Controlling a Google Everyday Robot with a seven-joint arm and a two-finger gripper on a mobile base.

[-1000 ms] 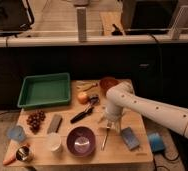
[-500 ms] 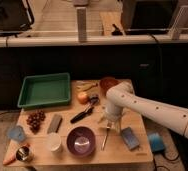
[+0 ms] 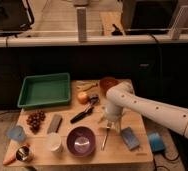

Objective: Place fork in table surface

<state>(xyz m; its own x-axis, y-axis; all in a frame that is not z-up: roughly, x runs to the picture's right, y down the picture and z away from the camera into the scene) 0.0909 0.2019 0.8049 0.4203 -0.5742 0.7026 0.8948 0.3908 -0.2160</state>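
Your gripper [image 3: 109, 125] sits low over the table surface [image 3: 94, 129], right of centre on the top; it's open. Fork [image 3: 106, 139] lies flat on the wood directly on the near side of the gripper, its far end at or under it; contact y/n can't tell. Purple bowl [image 3: 81, 141] is near-left of the gripper in view, just beside the fork; blue pad [image 3: 130, 138] is near-right, so the fork is btwn the two. Black-handled utensil [image 3: 84, 113] is just left of the gripper, a bit farther back; orange fruit [image 3: 82, 97] and brown bowl [image 3: 108, 84] are behind it; green tray [image 3: 44, 90] is well apart, far-left; grapes [image 3: 35, 120] are well left.
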